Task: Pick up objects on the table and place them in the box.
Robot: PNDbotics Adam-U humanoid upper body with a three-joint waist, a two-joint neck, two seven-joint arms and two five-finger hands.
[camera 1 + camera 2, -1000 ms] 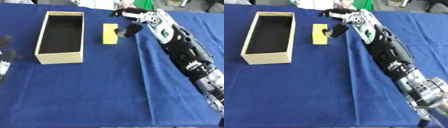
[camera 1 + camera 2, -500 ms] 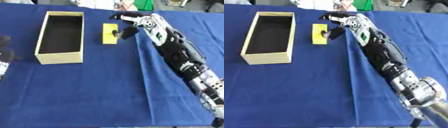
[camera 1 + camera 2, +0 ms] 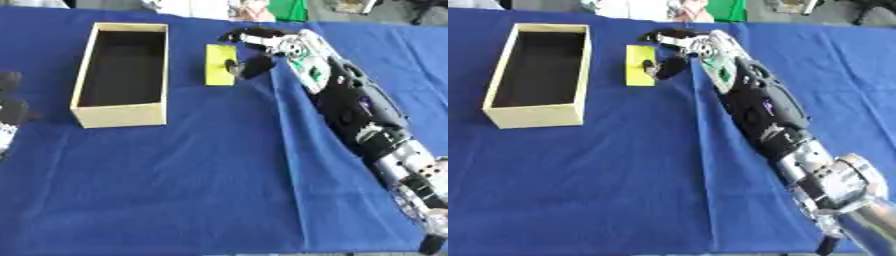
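Observation:
A yellow rectangular object lies on the blue cloth just right of the box. The open cream box stands at the upper left, its dark inside holding nothing that I can see. My right hand reaches in from the right, hovering at the yellow object's right edge. Its fingers arch over the object's top right corner and its thumb touches the object's right side; the hand is spread, not closed round it. My left hand shows at the left edge, idle.
The blue tablecloth covers the whole table, with wide flat room in front of the box. Coloured items and clutter sit beyond the far edge.
My right hand has barely moved and is still at the yellow object's right edge, with the thumb touching it. The box and left hand stay put.

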